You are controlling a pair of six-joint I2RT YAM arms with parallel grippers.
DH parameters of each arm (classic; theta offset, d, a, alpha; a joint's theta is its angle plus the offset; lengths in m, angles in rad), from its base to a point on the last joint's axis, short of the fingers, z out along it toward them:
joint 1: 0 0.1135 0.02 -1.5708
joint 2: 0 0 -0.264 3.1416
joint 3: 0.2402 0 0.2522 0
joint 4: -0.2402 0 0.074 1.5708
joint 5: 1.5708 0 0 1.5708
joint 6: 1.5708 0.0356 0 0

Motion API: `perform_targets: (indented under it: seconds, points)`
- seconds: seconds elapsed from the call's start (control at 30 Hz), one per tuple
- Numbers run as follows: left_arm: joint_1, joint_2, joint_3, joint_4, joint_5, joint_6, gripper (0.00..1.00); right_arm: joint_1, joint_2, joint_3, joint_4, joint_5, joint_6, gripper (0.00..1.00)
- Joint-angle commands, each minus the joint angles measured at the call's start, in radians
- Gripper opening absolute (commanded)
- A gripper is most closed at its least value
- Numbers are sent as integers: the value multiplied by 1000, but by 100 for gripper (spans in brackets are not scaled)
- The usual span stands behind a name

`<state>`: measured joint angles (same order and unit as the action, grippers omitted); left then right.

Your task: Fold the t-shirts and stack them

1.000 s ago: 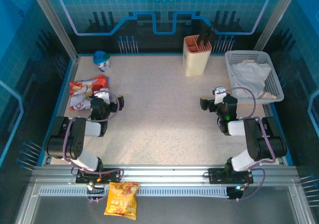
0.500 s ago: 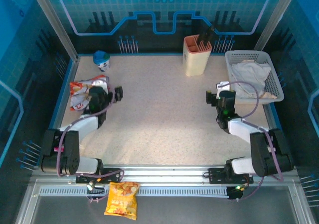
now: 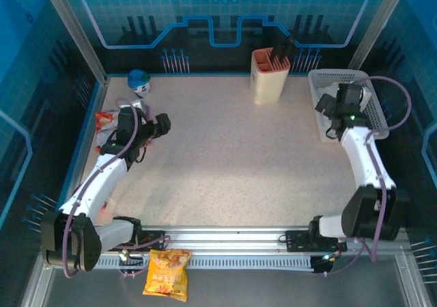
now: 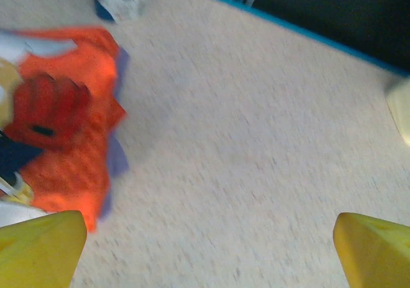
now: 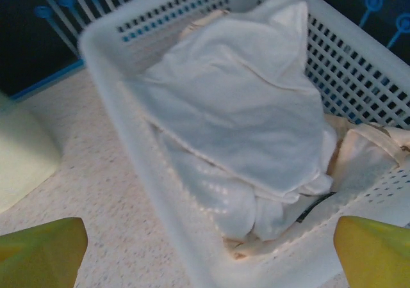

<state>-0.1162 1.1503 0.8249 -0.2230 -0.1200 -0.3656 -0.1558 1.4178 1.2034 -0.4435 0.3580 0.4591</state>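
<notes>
White t-shirts [image 5: 237, 109] bunched in basket [image 5: 102, 64], lower folds hidden; left claw [image 4: 208, 249], right claw [image 5: 208, 253] gape empty.

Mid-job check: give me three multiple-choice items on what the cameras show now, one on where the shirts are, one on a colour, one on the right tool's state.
1. Where are the t-shirts?
A. spread on the table
B. heaped in the basket
C. stacked beside the holder

2. What colour is the basket?
A. blue
B. white
C. red

3. How is the right tool?
A. shut on a shirt
B. shut, empty
C. open above the basket

Answers:
1 B: the right wrist view shows them crumpled inside its walls.
2 B: its slotted walls are white.
3 C: its yellow fingertips stand wide apart, gripping nothing, with the basket below them.
</notes>
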Motion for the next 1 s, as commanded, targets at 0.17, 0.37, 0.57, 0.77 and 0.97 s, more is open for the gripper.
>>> perform_targets:
  seconds: [0.17,0.37,0.57,0.77,0.97]
  points:
    - [-167,-46,32,-179,125,-77,96,-63,322,300,-257,-103,136,100]
    - [-262,-45,-21,-153,123,-127,96,-141,449,387,-229,-205,200,100]
    - [-297,-31,-58,-114,132,-192,96,-171,595,476,-272,-254,171,98]
    - [-324,8,-49,-85,137,-203,96,-153,694,518,-291,-304,123,99]
    - [-343,41,-26,-72,140,-217,95,-165,721,514,-276,-326,147,34]
